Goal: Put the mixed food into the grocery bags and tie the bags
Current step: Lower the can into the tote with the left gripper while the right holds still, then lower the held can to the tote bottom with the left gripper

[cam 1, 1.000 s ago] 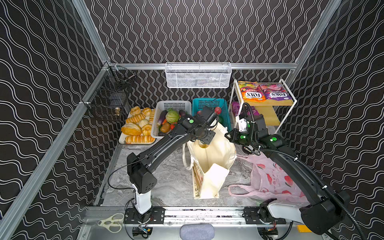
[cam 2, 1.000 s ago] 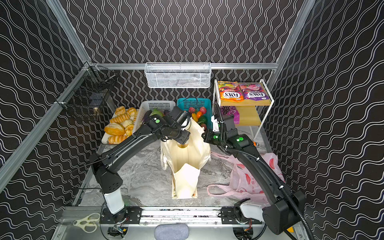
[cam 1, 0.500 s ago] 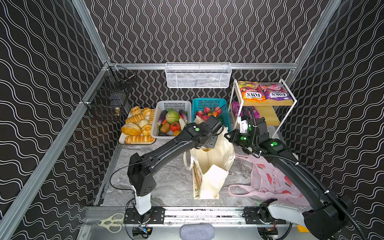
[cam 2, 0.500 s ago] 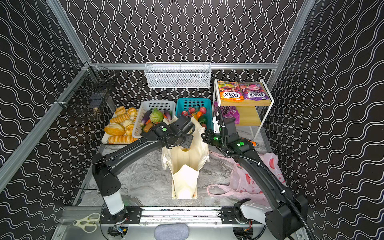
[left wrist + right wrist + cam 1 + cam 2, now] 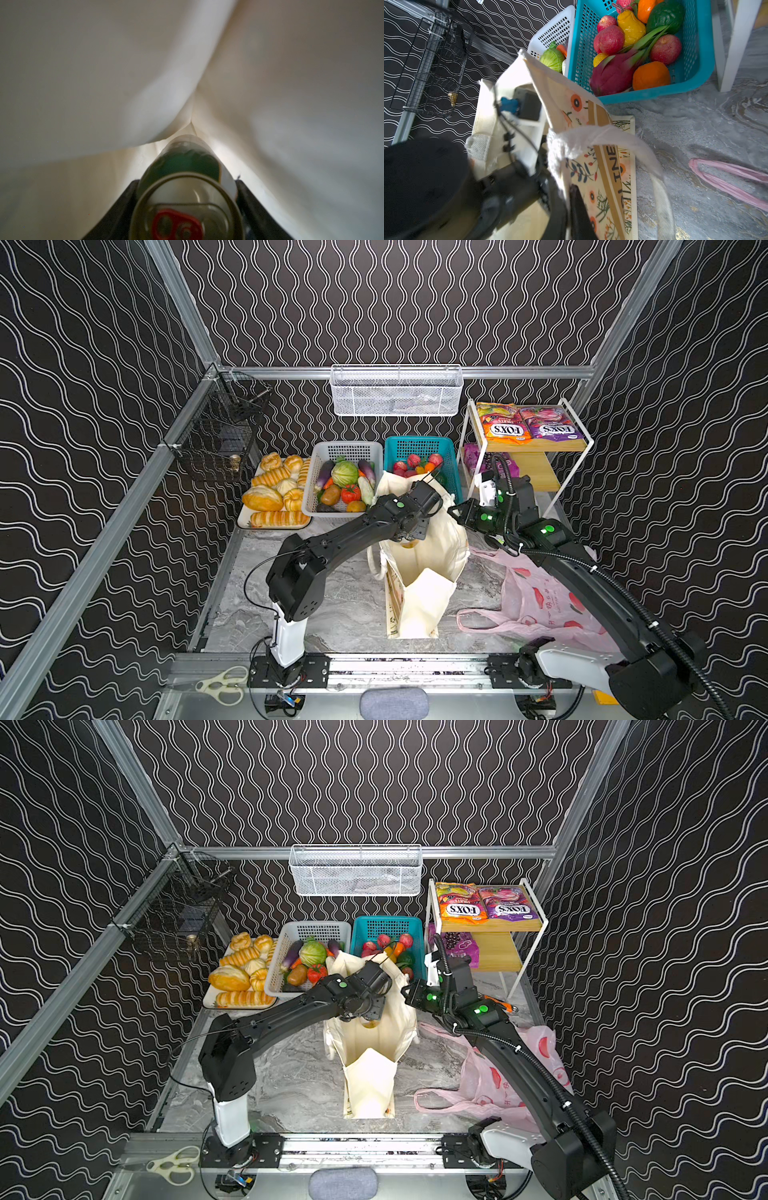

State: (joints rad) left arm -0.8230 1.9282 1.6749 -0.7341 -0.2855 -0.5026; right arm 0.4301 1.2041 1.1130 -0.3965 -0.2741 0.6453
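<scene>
Green can [image 5: 188, 164] inside floral tote [image 5: 422, 601]!
Left hand [image 5: 186, 182] clutches it, red tab showing; right hand [image 5: 452, 513] pinches the rim.

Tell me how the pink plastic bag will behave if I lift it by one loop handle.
Likely very floppy: the pink plastic bag lies crumpled and flat on the table, so it should sag and close. Probably light; it looks empty. Its thin loop handle may bunch when pinched.
</scene>
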